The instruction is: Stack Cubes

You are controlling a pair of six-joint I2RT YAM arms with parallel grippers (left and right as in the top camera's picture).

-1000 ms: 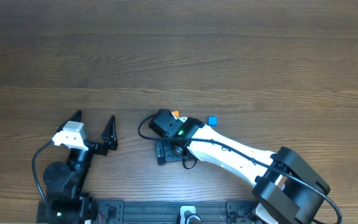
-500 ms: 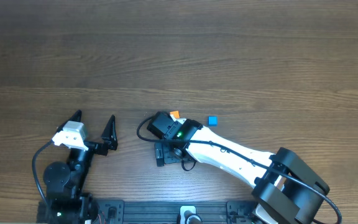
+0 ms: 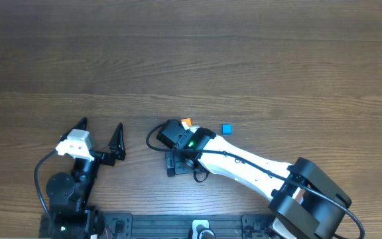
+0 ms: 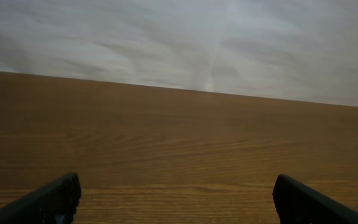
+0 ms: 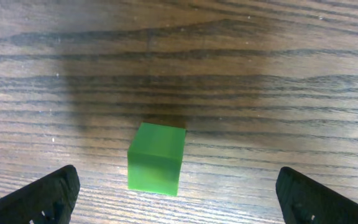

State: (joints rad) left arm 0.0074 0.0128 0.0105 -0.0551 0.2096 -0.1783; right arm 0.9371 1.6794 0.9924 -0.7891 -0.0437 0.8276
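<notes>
A green cube [image 5: 157, 158] lies on the wooden table [image 5: 278, 74], directly below my right gripper [image 5: 178, 183], whose wide-open fingers stand either side of it without touching. In the top view the right gripper [image 3: 180, 162] points down near the table's front middle and hides the green cube. An orange cube [image 3: 187, 122] peeks out just behind the right wrist. A blue cube [image 3: 226, 129] sits to its right. My left gripper [image 3: 99, 130] rests open at the front left, with nothing between its fingers [image 4: 55, 199].
The bare wooden table [image 3: 191, 53] stretches far beyond the cubes. Both arm bases and a black rail [image 3: 191, 226] line the front edge.
The right wrist has shifted slightly toward the front left over the green cube. The left arm has not moved.
</notes>
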